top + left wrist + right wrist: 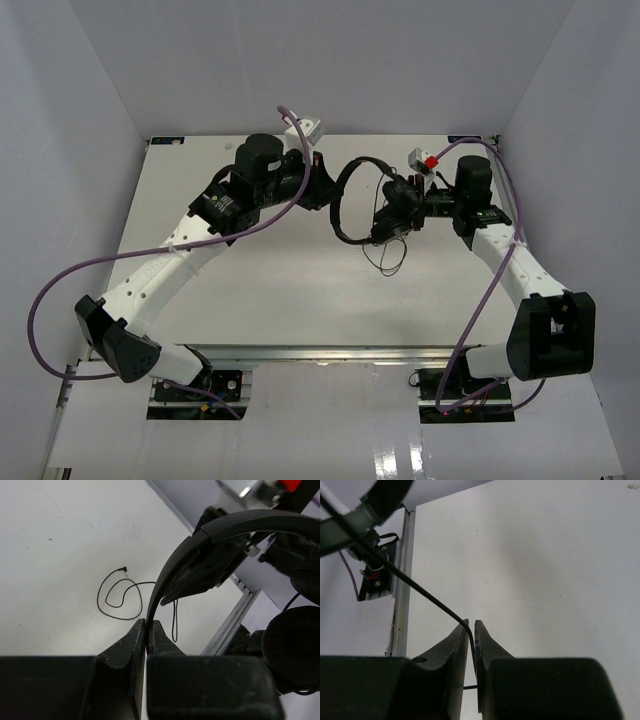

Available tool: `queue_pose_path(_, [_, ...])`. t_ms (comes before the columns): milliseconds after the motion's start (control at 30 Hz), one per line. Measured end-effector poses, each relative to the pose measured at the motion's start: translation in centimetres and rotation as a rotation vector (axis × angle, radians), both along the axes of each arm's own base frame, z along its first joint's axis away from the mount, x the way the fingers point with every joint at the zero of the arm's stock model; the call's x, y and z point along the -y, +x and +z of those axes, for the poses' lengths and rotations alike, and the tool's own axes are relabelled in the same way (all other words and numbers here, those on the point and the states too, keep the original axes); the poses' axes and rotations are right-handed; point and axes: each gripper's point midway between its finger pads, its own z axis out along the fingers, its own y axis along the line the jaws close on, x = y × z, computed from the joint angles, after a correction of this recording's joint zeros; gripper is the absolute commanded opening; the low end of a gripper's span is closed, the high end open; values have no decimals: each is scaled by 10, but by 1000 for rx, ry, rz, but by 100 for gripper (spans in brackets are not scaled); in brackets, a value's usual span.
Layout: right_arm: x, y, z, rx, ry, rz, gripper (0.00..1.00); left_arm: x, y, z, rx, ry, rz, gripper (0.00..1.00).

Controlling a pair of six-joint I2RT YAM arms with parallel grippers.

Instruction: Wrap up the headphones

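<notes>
**Wrapping step, seen from the top and both wrist views.** We are seeing the headphones (340,200) held above the bench (260,300), over its far-middle part and between the two arms. The left end effector (146,630) is clamping the thin headband (167,570) edge-on, with its jaws shut on it, and an earcup (292,645) is hanging beyond.

The right end effector (471,626) is straddling the cord (420,587) with its jaws almost together. The cord is running taut into the slit, yet we cannot tell whether it is pinched or merely guided.

We are judging the winding itself to be the step in hand: one arm anchoring the band, the other leading the cord. The cord's tail is lying in a loose loop on the bench, plug (125,570) included, so much of it is not yet wound.

The next move is calling for a circling path about the band, with even tension and the tail free to follow.

For room, open bench is lying between the headphones and the rail (402,580) at the bench's near edge. The walls (330,70) are closing in at the bench's far edge — loops are better swung toward the near side.
</notes>
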Motion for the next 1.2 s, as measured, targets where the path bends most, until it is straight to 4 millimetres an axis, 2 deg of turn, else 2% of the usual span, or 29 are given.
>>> queue_pose_path(67, [-5,2,-1,-27,22,23,21,2,2,24,22,-34,6,0])
queue_pose_path(133, [-11,3,-3,-43,33,43,23,5,3,38,34,-58,9,0])
queue_pose_path(267, [-21,3,-4,-62,46,70,27,8,6,48,23,-64,16,0])
queue_pose_path(400, [-24,3,-5,-58,54,80,42,10,15,64,26,-67,45,0])
queue_pose_path(533, [-23,-4,-20,-89,53,90,57,8,19,102,73,-117,75,0])
queue_pose_path(600, [-22,-10,-27,-114,52,102,60,6,17,125,105,-156,83,0])
queue_pose_path(767, [-22,-21,-27,-117,65,166,73,-2,9,169,161,-233,92,0])
queue_pose_path(867, [-22,-28,-26,-104,72,206,77,-4,7,178,169,-252,96,0])
queue_pose_path(1000, [-23,-38,-31,-97,73,252,75,-2,11,176,157,-251,107,0])
queue_pose_path(1200, [-27,-46,-40,-77,59,277,58,1,21,167,127,-232,136,0])
